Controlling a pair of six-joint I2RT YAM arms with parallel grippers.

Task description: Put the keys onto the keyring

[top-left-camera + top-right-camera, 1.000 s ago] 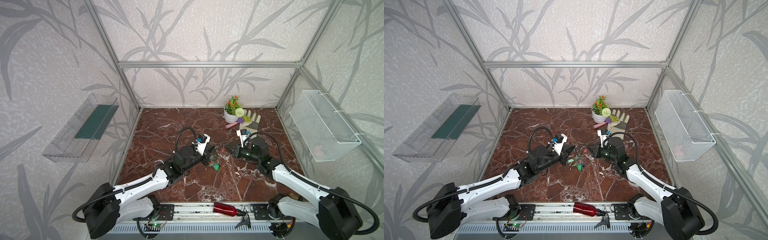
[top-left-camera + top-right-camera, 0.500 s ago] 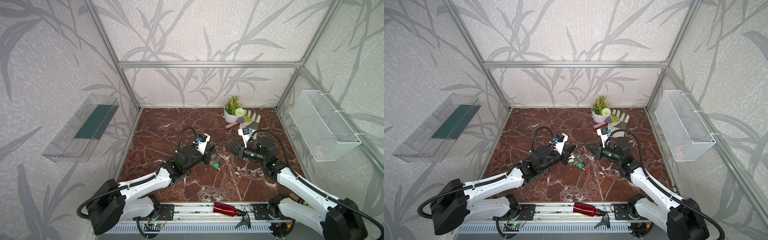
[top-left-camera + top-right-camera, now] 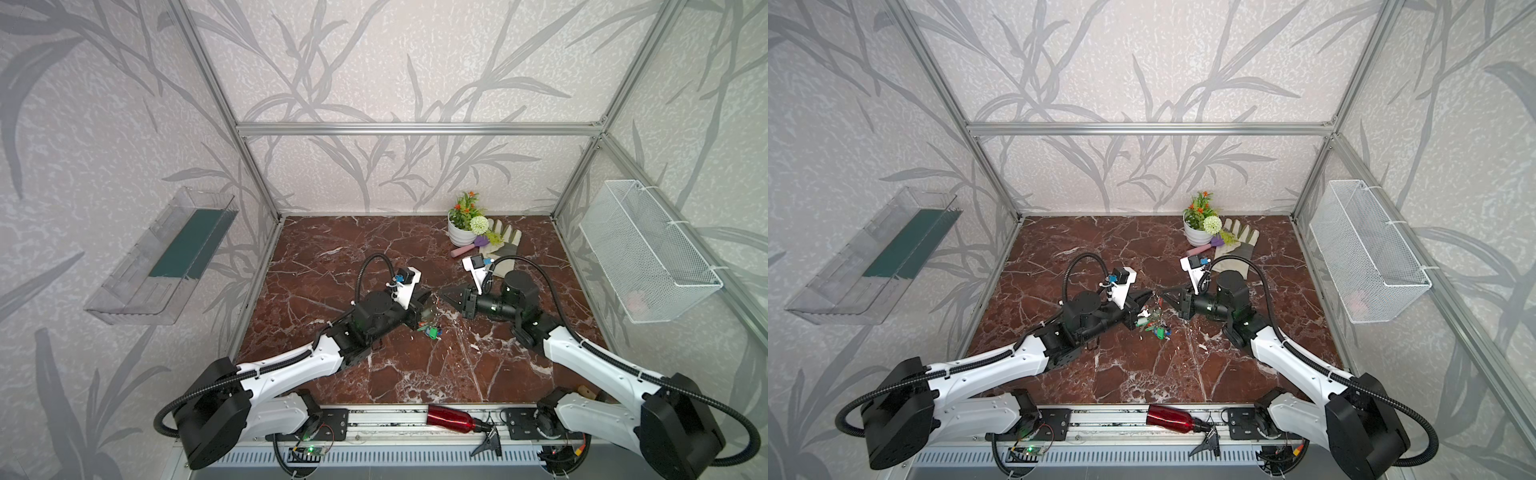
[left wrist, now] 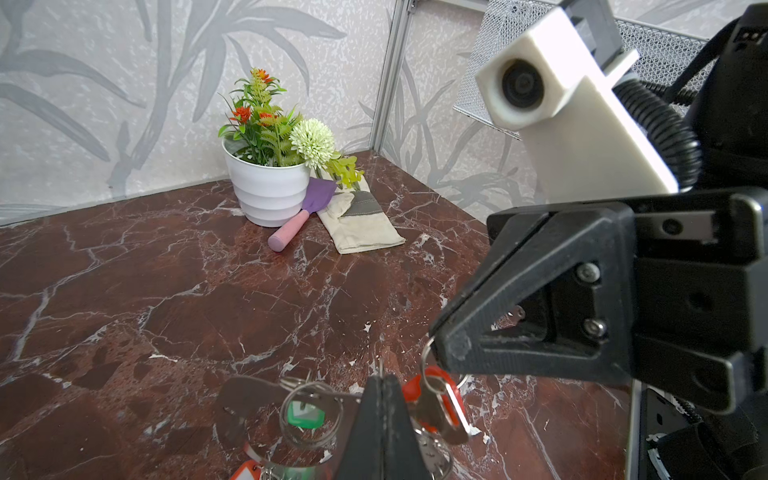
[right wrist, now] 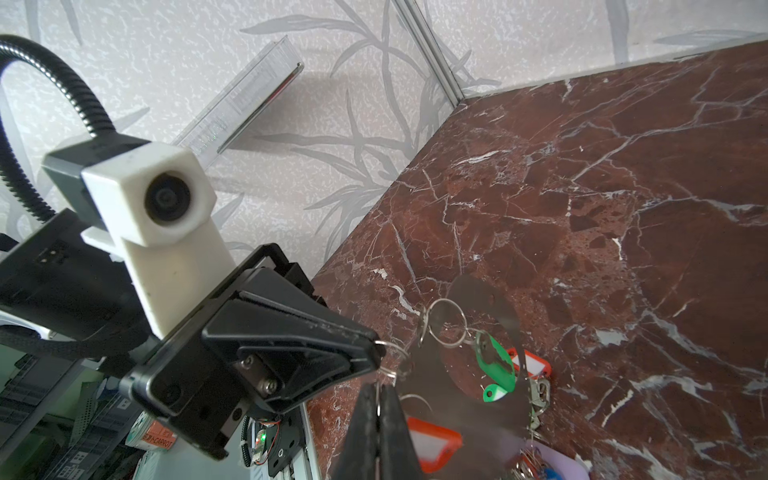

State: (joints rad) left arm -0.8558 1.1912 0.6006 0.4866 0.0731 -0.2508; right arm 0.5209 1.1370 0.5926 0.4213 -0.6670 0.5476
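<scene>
Right gripper (image 4: 449, 345) has edged left toward the left gripper (image 5: 372, 351); both pinch closed, tip to tip over the table's (image 3: 353, 257) middle, left on a split ring of the keyring (image 5: 482, 297), right on the red-tagged key's (image 4: 434, 409) ring. Other tags (image 5: 492, 365) crowd beneath them; flowerpot (image 3: 459, 237), trowel (image 3: 467, 250) and glove (image 3: 505, 243) lie at the back, right of centre

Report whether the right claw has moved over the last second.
Yes, slightly: the right claw has shifted left in a top view, away from the white wire wall basket.
</scene>
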